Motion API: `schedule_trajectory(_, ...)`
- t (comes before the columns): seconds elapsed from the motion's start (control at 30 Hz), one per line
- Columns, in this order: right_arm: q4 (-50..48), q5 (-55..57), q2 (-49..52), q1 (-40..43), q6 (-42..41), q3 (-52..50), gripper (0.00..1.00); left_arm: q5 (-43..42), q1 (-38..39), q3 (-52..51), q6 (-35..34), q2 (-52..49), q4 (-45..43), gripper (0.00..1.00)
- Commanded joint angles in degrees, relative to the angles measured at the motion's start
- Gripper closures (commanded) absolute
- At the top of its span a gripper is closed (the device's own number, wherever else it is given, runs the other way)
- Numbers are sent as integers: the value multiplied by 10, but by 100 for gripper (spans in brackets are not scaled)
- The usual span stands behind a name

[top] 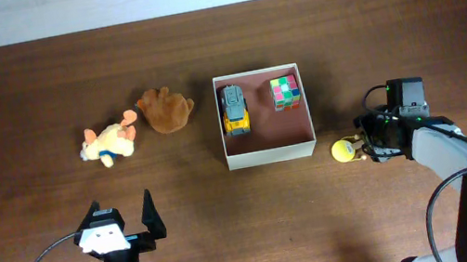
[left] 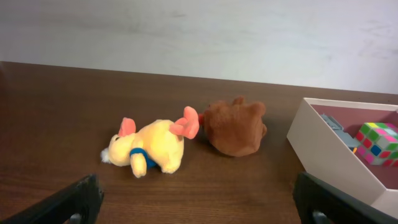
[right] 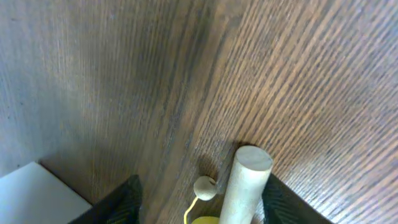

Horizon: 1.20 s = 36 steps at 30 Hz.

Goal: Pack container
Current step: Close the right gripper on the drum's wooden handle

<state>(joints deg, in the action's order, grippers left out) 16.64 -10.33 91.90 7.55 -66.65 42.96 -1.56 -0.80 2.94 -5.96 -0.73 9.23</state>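
Dark wood desk (top: 11,91) fills your view, with a pale wall behind it. Your container (top: 271,154) sits at centre, white walls and pinkish floor, with a yellow-grey toy truck (top: 235,110) and a colour cube (top: 285,92) inside. Your left pincer (top: 122,212) hangs wide and empty at the near edge. Left of the box, a brown plush (top: 165,110) lies just beside a yellow plush animal (top: 110,142). Your right pincer (top: 366,146) straddles a small yellow toy (top: 343,150) just right of the container. Gripping or not, I cannot tell.

Left tool (top: 121,212) black (white-capped); cabled
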Motion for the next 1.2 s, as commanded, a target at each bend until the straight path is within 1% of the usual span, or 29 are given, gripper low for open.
schedule_trajectory(0.0,22,-13,22,2,-10,-15,50,-6,-2,-3,9,4,0,0)
schedule_trajectory(0.1,39,-12,22,2,41,-15,54,-6,-2,-3,9,4,0,0)
schedule_trajectory(0.2,74,1,22,2,68,-15,55,-6,-2,-3,9,4,0,1)
schedule_trajectory(0.23,81,6,22,2,88,-15,55,-6,-2,-3,9,4,0,1)
schedule_trajectory(0.43,87,10,22,4,231,-15,55,-6,-2,-3,9,4,0,0)
schedule_trajectory(0.57,84,39,22,4,315,-15,55,-6,-2,-3,9,4,0,0)
schedule_trajectory(0.63,82,57,22,4,356,-15,53,-6,-2,-3,9,4,0,0)
schedule_trajectory(0.73,81,88,22,4,381,-15,54,-6,-2,-3,9,4,0,0)
schedule_trajectory(0.83,78,100,22,4,381,-15,54,-6,-2,-3,9,4,0,0)
schedule_trajectory(0.9,79,97,22,4,360,-15,54,-6,-2,-3,9,4,0,0)
schedule_trajectory(1.0,86,82,22,3,271,-15,54,-6,-2,-3,9,4,0,0)
schedule_trajectory(1.07,85,54,22,3,220,-15,57,-6,-2,-3,9,4,0,0)
schedule_trajectory(1.17,85,24,22,2,131,-15,57,-6,-2,-3,9,4,0,1)
